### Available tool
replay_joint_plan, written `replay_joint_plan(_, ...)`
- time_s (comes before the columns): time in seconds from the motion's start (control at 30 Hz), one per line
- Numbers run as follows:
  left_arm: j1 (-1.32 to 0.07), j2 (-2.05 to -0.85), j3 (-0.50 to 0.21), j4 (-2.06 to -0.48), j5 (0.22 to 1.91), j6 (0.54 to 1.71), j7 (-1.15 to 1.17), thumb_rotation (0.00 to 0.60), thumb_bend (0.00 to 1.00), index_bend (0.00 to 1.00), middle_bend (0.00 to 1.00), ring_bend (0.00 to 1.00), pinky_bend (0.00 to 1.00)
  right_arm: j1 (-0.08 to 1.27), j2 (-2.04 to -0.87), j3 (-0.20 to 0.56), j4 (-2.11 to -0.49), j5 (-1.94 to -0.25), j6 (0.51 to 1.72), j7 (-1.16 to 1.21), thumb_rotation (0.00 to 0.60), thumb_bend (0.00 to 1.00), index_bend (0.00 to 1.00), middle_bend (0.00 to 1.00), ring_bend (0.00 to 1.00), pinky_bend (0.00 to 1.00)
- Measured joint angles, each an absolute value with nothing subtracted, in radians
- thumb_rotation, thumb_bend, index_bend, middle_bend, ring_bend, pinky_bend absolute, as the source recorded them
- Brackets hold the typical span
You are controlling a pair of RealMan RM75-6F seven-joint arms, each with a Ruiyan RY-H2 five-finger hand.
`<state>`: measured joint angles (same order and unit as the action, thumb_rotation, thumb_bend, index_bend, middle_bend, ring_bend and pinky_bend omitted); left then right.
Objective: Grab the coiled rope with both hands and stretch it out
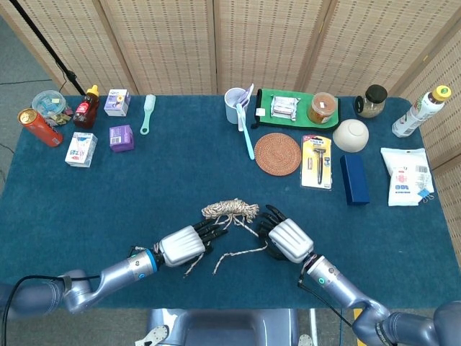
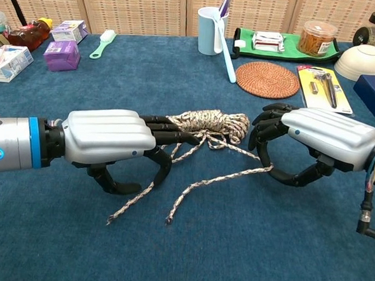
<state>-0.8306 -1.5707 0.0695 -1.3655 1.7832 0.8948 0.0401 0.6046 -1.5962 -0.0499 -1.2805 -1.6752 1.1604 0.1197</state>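
The coiled rope (image 1: 230,210) (image 2: 209,122), a beige speckled bundle, lies on the blue table near the front, with two loose ends (image 2: 171,203) trailing toward me. My left hand (image 1: 185,246) (image 2: 111,138) reaches in from the left, its dark fingers (image 2: 172,130) stretched over the coil's left end and the thumb below, one loose strand running between them. My right hand (image 1: 288,240) (image 2: 318,139) sits at the coil's right end with fingers curved. A strand is pinched between its thumb (image 2: 287,178) and finger. My left hand has not closed on the rope.
A woven coaster (image 1: 277,153), a razor pack (image 1: 317,161) and a blue box (image 1: 354,179) lie behind the rope to the right. A white cup (image 1: 235,104) and green tray (image 1: 268,99) stand at the back. Boxes, bottle and can (image 1: 39,127) crowd the back left.
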Motion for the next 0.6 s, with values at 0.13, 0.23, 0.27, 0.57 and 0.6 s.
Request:
replay_joint_plan(0.13,-0.832,-1.584,0.073,-1.356,1.775,0.897,0.042,0.600,0.37,0.47,0.00,0.00,0.00,0.602,-1.595,-0.049,-1.279,-1.674,1.160,0.120,0.600,0.46,0.65,0.34,0.16,0.00)
replay_joint_plan(0.23,-0.833,-1.589,0.074,-1.351,1.769,0.900,0.043,0.600,0.37,0.47,0.00,0.00,0.00,0.602,-1.595,-0.049,-1.279,-1.675,1.160,0.121,0.600,0.46,0.65,0.34,0.16,0.00)
replay_joint_plan(0.27,-0.833,-1.591,0.074,-1.350,1.768,0.900,0.043,0.600,0.37,0.47,0.00,0.00,0.00,0.601,-1.595,-0.049,-1.279,-1.675,1.160,0.121,0.600,0.46,0.65,0.34,0.16,0.00)
replay_joint_plan(0.57,-0.836,-1.601,0.079,-1.341,1.756,0.906,0.043,0.600,0.37,0.47,0.00,0.00,0.00,0.599,-1.593,-0.047,-1.279,-1.677,1.162,0.124,0.600,0.46,0.65,0.35,0.16,0.00)
replay_joint_plan(0.6,-0.836,-1.602,0.080,-1.340,1.755,0.906,0.043,0.600,0.37,0.47,0.00,0.00,0.00,0.599,-1.593,-0.047,-1.279,-1.677,1.162,0.124,0.600,0.46,0.65,0.35,0.16,0.00)
